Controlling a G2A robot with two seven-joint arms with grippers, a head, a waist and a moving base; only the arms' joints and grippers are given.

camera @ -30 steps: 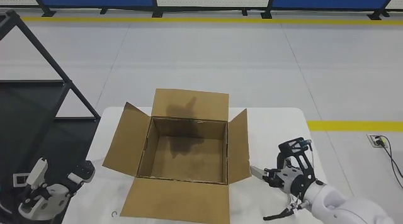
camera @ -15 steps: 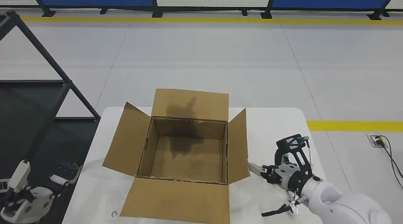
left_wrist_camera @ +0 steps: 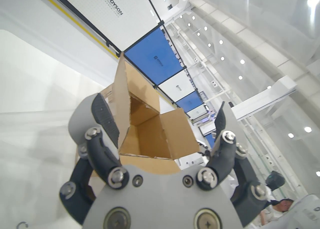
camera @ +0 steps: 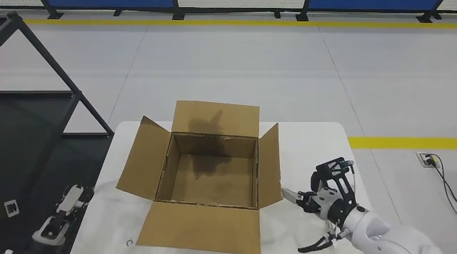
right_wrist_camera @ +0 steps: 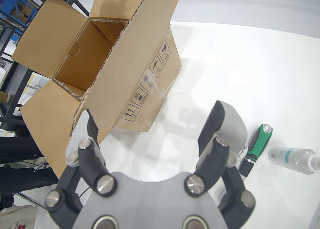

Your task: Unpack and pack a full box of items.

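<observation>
left gripper point(left_wrist_camera: 161, 104): jaws wide apart, nothing between the 2 ribbed pads, wrist tipped so the fingers point up and forward. It sits low at the near-left corner in the top view. right gripper point(right_wrist_camera: 153, 112): jaws also spread wide, empty, angled downward. It sits near-right in the top view, fingers pointing inward. The 2 arms are well apart.

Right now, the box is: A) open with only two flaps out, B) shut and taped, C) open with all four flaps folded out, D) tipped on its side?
C: in the top view the box stands upright with its top open and one flap splayed outward on each of its four sides.
</observation>
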